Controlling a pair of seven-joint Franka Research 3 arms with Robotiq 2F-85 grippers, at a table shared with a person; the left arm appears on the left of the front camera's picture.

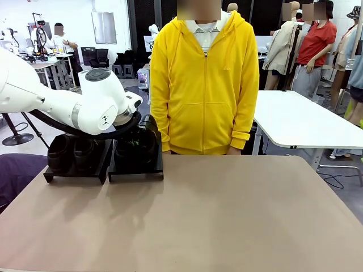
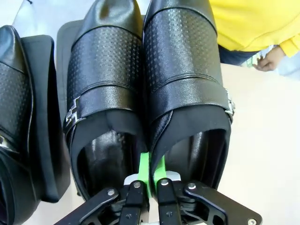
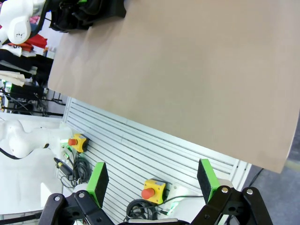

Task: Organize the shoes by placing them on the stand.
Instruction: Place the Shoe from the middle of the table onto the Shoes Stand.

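The table (image 1: pixel 227 215) has a flat, smooth, light brown top. Two black stands sit side by side at its far left corner. The left stand (image 1: pixel 74 164) holds two dark shoes (image 1: pixel 71 152), and the right stand (image 1: pixel 136 167) holds two more.

In the left wrist view, the shoes are black and shiny. The middle shoe (image 2: pixel 105 93) and the right shoe (image 2: pixel 185 84) lie close together on one stand, touching along their sides. Each has a smooth round toe, a wide band full of tiny dots, and a smooth strap with a small silver buckle (image 2: pixel 70 117) at the side. The insides look dark and soft. A third shoe (image 2: pixel 14 117) of the same kind lies at the left edge on the other stand, which is flat and dull black.

The left gripper (image 2: pixel 151 171) is black metal with bright green pads. Its fingers are pinched almost together on the thin inner wall of the right shoe's opening, next to where the two shoes meet.

The right gripper (image 3: pixel 152 180) hangs off the near edge of the table, above a white bench with grooves and yellow boxes (image 3: pixel 154 190) with red buttons. Its green fingers are spread wide with nothing between them.

A person in a soft yellow hoodie (image 1: pixel 204 85) stands at the far edge.
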